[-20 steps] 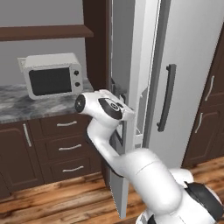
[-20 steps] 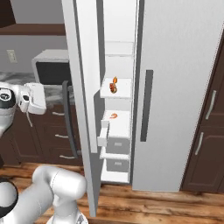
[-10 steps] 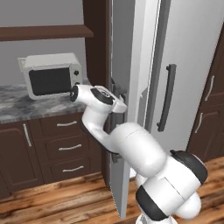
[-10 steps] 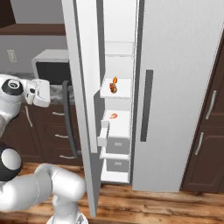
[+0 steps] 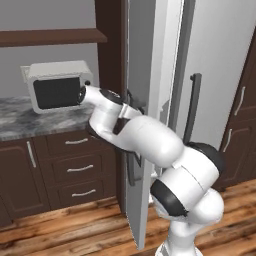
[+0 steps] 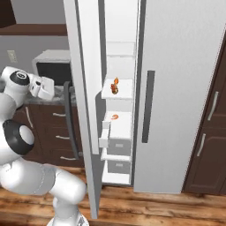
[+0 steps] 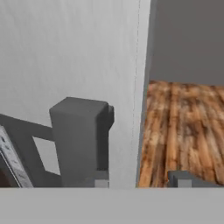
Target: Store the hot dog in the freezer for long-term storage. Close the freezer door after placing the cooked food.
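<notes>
From the left, you see the microwave on the counter, then the arm bent round the outer face of the freezer door, which stands wide open. The gripper sits beside the door's dark handle; in the hand view the handle's upper end stands just ahead of the fingertips, against the grey panel. The jaws are wide open, and you cannot tell that they hold anything — the handle looks to lie beside them, not between. Further right, inside the freezer, the hot dog already lies on a white shelf, with a curled pink-orange piece on the level below. So the storing looks done — what is left for you is to swing the door shut. Against a second ago, the jaws are still open, and the hand has moved left, away from the door's edge toward the microwave.
</notes>
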### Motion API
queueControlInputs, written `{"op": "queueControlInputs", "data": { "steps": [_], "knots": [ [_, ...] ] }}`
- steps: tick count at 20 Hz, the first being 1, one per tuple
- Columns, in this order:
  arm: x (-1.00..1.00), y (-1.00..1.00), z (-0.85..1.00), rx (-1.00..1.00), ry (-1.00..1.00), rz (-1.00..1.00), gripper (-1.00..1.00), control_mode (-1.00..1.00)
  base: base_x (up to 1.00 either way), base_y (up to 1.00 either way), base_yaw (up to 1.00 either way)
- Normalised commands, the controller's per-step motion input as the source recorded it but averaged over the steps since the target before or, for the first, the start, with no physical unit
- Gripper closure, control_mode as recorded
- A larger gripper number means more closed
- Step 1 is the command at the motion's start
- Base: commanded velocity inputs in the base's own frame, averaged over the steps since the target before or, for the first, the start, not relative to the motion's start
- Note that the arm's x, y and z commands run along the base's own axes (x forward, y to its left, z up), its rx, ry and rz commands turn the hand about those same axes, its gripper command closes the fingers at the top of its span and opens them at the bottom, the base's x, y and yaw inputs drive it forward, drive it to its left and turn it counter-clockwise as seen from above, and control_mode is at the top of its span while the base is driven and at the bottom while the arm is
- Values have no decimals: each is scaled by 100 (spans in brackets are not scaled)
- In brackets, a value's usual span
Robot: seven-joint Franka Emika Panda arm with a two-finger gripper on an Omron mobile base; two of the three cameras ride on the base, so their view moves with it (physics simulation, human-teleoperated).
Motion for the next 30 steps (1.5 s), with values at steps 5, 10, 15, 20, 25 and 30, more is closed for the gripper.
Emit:
{"op": "queueControlInputs", "data": {
  "steps": [5,10,15,20,25,30],
  "knots": [
    [20,-25,-25,0,11,-3,-100,-100,0,0,0],
    [-7,-96,-42,0,2,-9,-100,-100,0,0,0],
    [-47,-100,-33,2,0,-25,-100,-100,0,0,0],
    [6,-100,-17,5,0,-12,-100,-100,0,0,0],
    [56,-81,0,0,14,6,-100,-100,0,0,0],
    [80,-50,0,2,2,28,-100,-100,0,0,0]
  ]
}}
